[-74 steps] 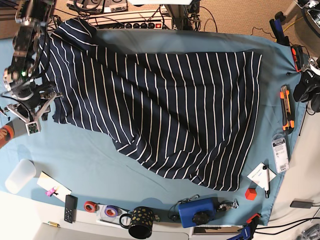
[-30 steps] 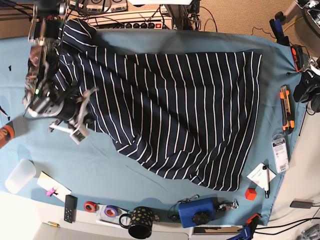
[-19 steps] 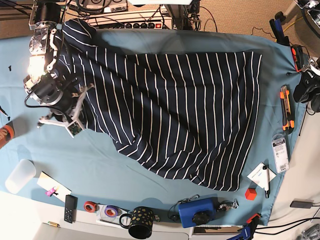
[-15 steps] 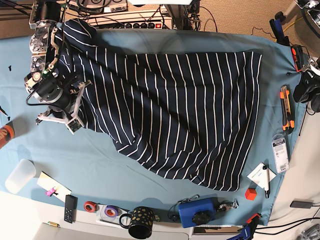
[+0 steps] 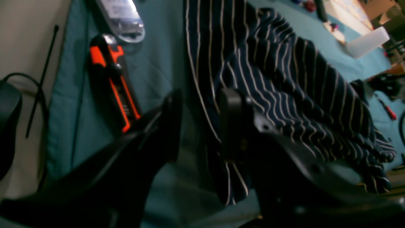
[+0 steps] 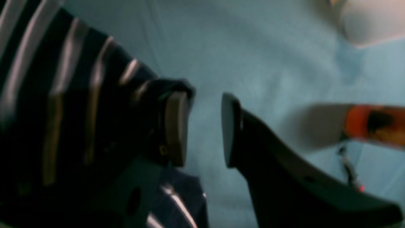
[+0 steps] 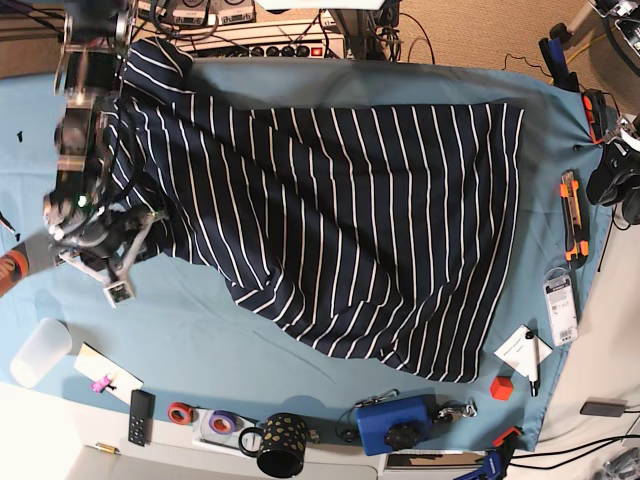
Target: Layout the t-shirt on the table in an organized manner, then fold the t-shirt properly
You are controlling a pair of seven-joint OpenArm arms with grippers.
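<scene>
The t-shirt (image 7: 340, 210), dark navy with thin white stripes, lies spread over most of the table (image 7: 180, 330), its lower left part still rumpled. My right gripper (image 7: 122, 265) hangs at the shirt's left edge. In the right wrist view this gripper (image 6: 201, 129) is open, with only teal cloth in the gap and the t-shirt (image 6: 63, 95) bunched against its left finger. My left gripper (image 5: 199, 126) is open and empty off to the right of the t-shirt.
An orange-and-black utility knife (image 5: 110, 79) and a clear packet (image 5: 120, 19) lie beside the left gripper. A white cup (image 7: 40, 350) and an orange object (image 7: 10, 272) sit near the right arm. A mug (image 7: 280, 445), tape rolls, a remote and a blue device (image 7: 395, 425) line the front edge.
The right gripper was at the shirt's left edge; it has moved a little left and toward the front.
</scene>
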